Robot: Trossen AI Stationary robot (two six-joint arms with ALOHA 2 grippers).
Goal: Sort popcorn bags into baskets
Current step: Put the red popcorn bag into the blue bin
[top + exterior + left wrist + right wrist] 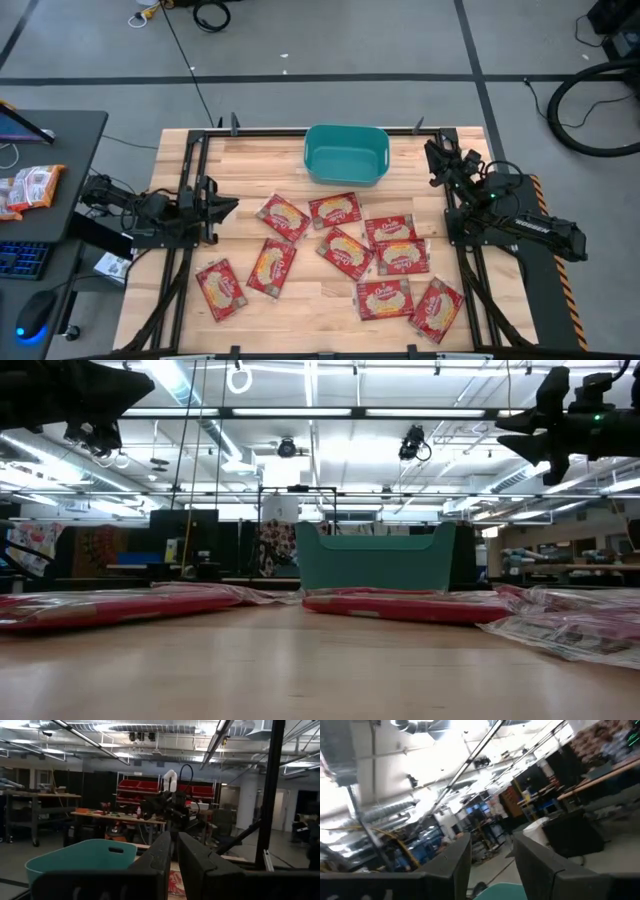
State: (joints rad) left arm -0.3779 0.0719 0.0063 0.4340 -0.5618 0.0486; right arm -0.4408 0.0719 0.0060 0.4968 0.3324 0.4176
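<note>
We found the high view looking straight down on the table [330,300]. The low view sat at tabletop height, facing the teal tub [378,560]; both wrist views, aimed roomward, shared that tub.

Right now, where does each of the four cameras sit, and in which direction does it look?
High view: above the table, looking down; shows both arms, popcorn bags, teal basket.
Low view: at tabletop height, looking level past the bags to the basket; both arms overhead.
Left wrist view: faces across the table; own left gripper, basket.
Right wrist view: tilted up toward the ceiling; own right gripper.
Shared: the basket, in all four views.
</note>
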